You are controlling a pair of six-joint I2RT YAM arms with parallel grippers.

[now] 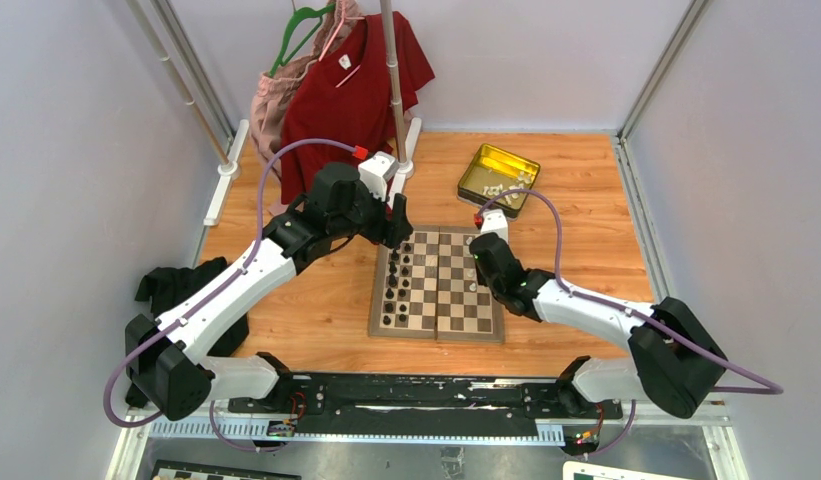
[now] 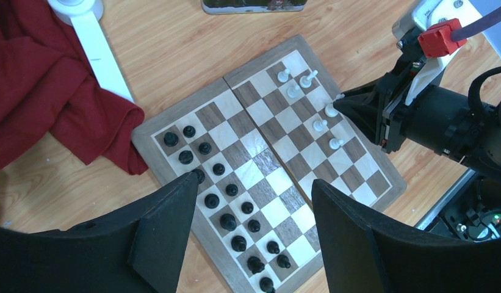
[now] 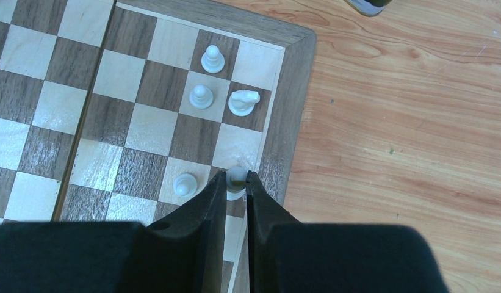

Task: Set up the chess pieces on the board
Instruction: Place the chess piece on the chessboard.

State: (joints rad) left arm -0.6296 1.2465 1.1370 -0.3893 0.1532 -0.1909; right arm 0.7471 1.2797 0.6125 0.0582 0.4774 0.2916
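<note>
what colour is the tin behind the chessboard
The tin is shiny gold; the top external view shows it best.

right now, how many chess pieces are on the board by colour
black pieces: 16
white pieces: 6, counting the white piece pinched in the right gripper
total: 22 on the board

The board [image 1: 438,300] lies on the bench [image 1: 586,230] before me, chess pieces [image 3: 201,96] along its right edge, tin [image 1: 501,165] behind it.
</note>
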